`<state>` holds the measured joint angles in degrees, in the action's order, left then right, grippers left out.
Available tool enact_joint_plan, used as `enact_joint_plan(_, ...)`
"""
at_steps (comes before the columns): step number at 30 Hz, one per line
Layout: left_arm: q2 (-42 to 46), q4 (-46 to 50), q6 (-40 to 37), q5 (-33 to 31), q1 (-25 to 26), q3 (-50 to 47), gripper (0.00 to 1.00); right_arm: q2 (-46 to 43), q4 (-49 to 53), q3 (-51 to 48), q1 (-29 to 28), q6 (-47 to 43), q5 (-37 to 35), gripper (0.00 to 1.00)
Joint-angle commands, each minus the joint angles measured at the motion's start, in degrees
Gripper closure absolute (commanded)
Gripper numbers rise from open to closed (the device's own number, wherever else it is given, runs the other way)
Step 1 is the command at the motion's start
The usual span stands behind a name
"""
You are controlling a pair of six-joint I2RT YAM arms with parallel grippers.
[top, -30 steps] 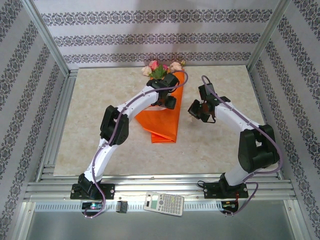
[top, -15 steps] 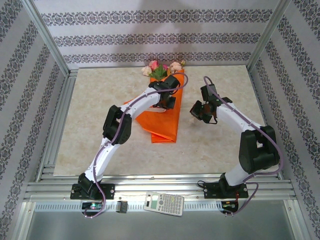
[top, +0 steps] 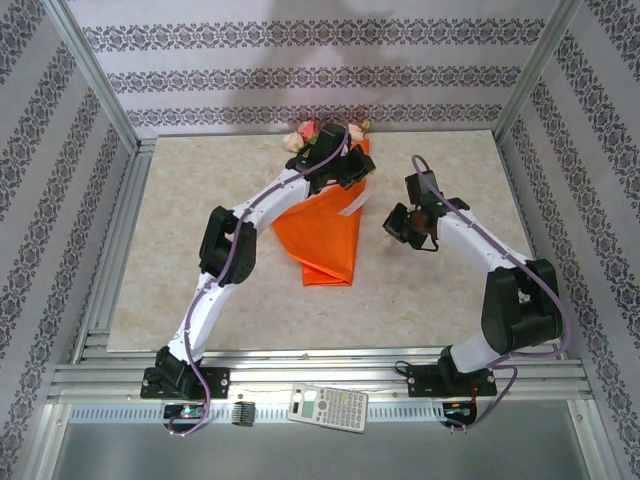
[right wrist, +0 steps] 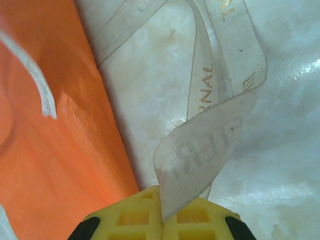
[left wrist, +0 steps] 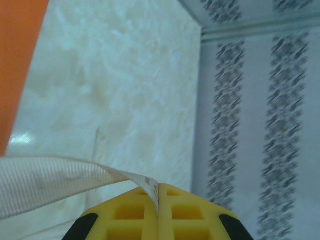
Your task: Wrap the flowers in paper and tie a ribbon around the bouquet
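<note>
Left hand [left wrist: 159,202], right hand [right wrist: 161,207] each clamped on ribbon [right wrist: 200,150]. I judge it limp, slippery; grip near ends.

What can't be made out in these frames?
- Right wrist view: the ribbon's lettering is folded over and partly unreadable; the bottom edge cuts the right fingers.
- Left wrist view: the ribbon runs off the left edge; the left fingers are cropped; the wall is blurred.
- Top view: the left arm covers part of the flowers and the bouquet's wide end; the ribbon's path is too thin to trace.
</note>
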<state>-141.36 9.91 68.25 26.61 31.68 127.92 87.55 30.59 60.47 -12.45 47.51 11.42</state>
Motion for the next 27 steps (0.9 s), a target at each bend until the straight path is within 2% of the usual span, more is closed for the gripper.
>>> enact_joint_plan(1, -6.62, -15.47, 15.56, 3.76, -0.96, -0.8, 0.85, -2.43, 1.49, -1.04, 0.87, -1.8, 0.37, 1.0)
enact_joint_plan(2, -8.39, -14.74, 17.22, 5.19, -1.08, 0.34, 0.72, -2.8, 1.82, -1.05, 1.02, -2.05, 0.36, 1.0)
enact_joint_plan(4, -10.57, -12.87, 18.67, 8.35, -1.18, 1.35, 0.55, -3.5, 2.01, -1.31, 1.37, -2.95, 0.41, 1.0)
enact_joint_plan(9, -6.41, -11.01, 16.87, 11.16, -1.18, -2.2, 0.36, -5.26, 2.42, -1.51, 2.42, -7.42, 1.92, 1.0)
enact_joint_plan(17, 1.33, -2.65, 16.2, 13.14, -0.48, -5.67, 0.28, -7.91, 7.04, -2.4, 3.58, -11.81, 0.71, 1.0)
enact_joint_plan(22, 4.8, -1.18, 16.41, 12.92, -0.53, -7.93, 0.3, -9.51, 14.38, -3.69, 4.02, -10.6, -4.87, 1.0)
enact_joint_plan(24, 5.42, 5.2, 13.28, 12.55, -0.61, -6.06, 0.3, -11.61, 16.99, -5.45, 4.74, -10.15, -8.2, 1.0)
enact_joint_plan(27, 5.11, 21.2, 3.5, 9.15, -1.04, -0.27, 0.28, -14.92, 18.48, -7.58, 6.05, -10.19, -10.52, 1.0)
